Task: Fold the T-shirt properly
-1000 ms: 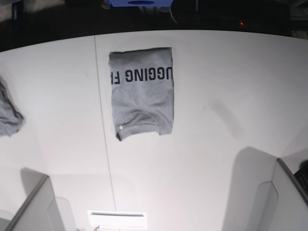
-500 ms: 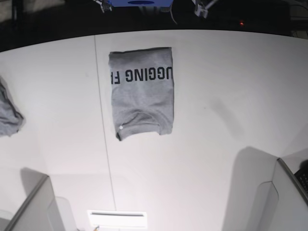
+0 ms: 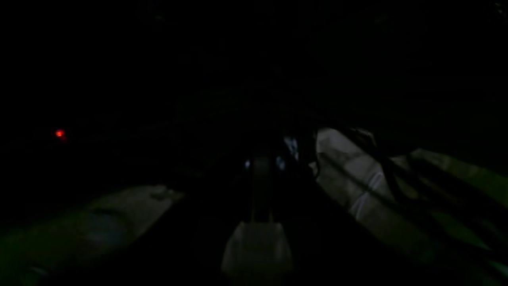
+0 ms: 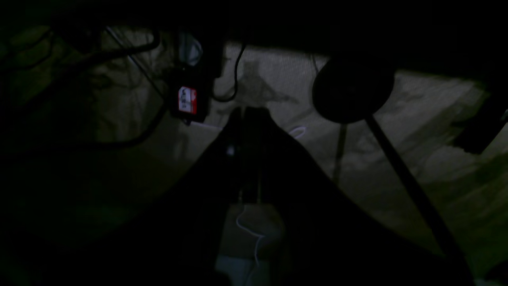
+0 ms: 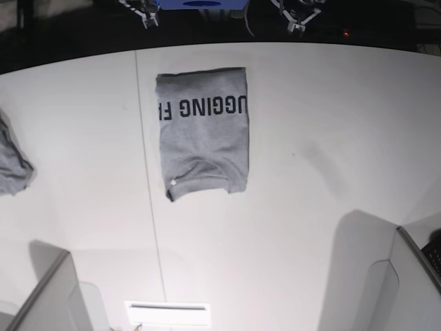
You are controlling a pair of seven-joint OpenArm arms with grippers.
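While one T-shirt (image 5: 203, 131) lies folded into a tidy grey rectangle near the far edge of the white table (image 5: 310, 207), its single line of black capitals showing along the far end, only one other cloth is in sight, a smaller grey piece (image 5: 12, 165) cut off at the table's left border, well apart from it. Two grippers show at the top of the base view, beyond the table's far edge: the left gripper (image 5: 298, 22) and the right gripper (image 5: 146, 15), both pinched closed and holding nothing.
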